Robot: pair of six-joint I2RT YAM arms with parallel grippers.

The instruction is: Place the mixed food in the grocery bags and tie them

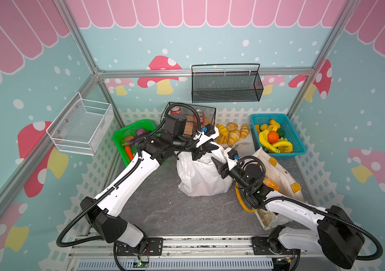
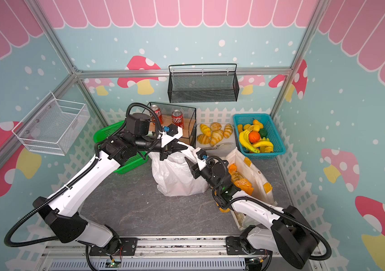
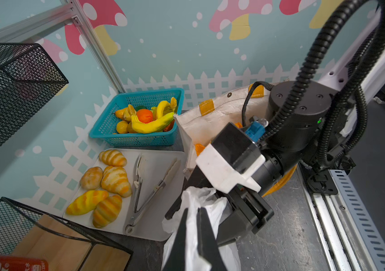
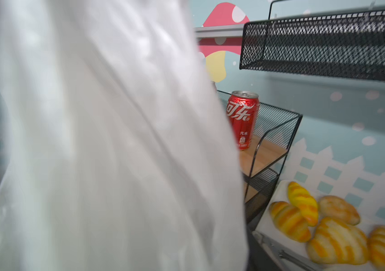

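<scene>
Bag handle (image 3: 193, 199) between outstretched left fingers (image 3: 206, 241)

- Both top views are bright and evenly lit from overhead; shadows on the grey stone-patterned tabletop (image 1: 163, 211) are soft and faint.
- Wide-angle distortion bows the straight silver aluminium frame posts (image 1: 78, 40) outward toward the edges of both top views.
- The thin crinkly white plastic bag (image 1: 200, 178) is nearly blown out there, with few folds readable.
- In the right wrist view that bag sits close to the lens as a pale out-of-focus blur. The red cola can (image 4: 243, 119) is sharp, and the striped golden bread rolls (image 4: 337, 241) are slightly smeared.
- The left wrist view is crisp at mid-distance, as on the teal plastic basket (image 3: 137, 138). The black wire-mesh shelf (image 3: 10, 93) near the lens is soft.
</scene>
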